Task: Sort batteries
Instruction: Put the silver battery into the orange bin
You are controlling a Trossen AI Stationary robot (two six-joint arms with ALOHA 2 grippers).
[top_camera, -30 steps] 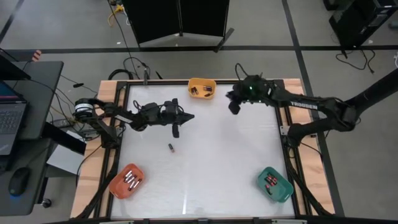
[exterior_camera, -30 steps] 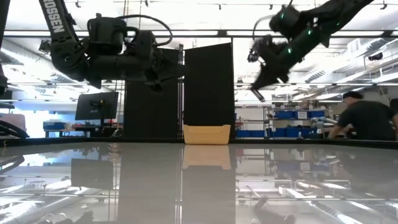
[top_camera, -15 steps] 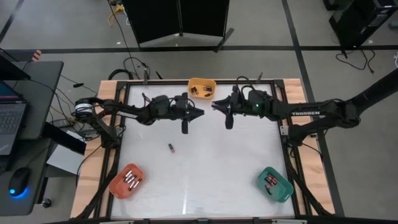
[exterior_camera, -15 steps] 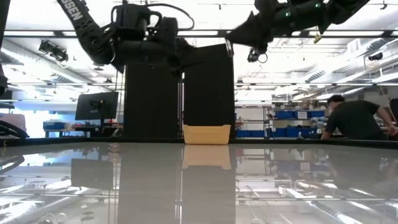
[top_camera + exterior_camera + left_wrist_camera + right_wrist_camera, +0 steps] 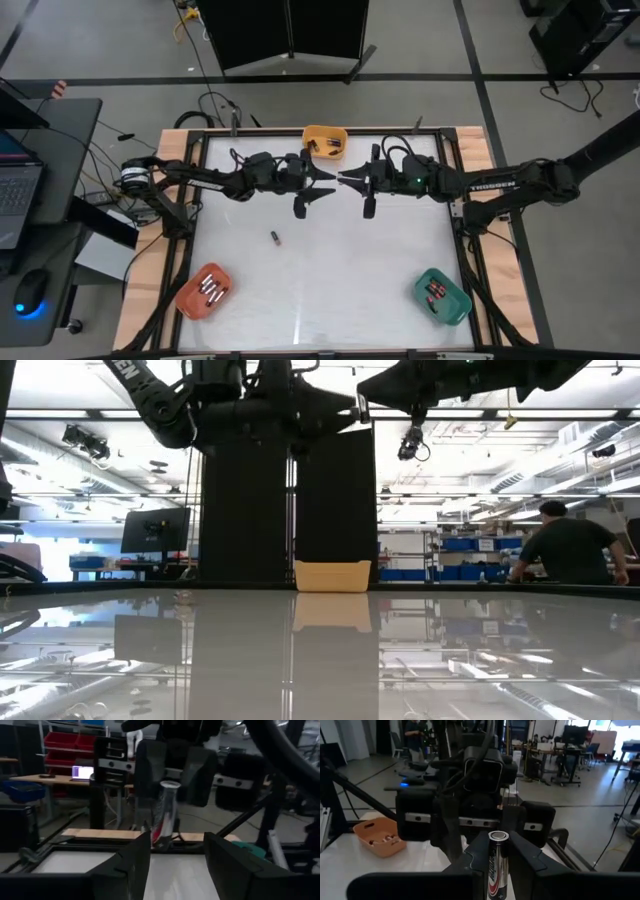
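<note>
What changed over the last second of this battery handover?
Both arms swung inward until the left pincer and right pincer met tip to tip. The left pincer opened, leaving the battery in the right pincer. The loose battery and the orange bin stayed put.

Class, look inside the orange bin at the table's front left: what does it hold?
The orange bin holds a few silver-grey batteries side by side. Whether anything lies beneath them cannot be seen.

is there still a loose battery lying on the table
Yes, in the high view one small dark battery lies alone on the white table, below the left tool, outside every bin.
</note>
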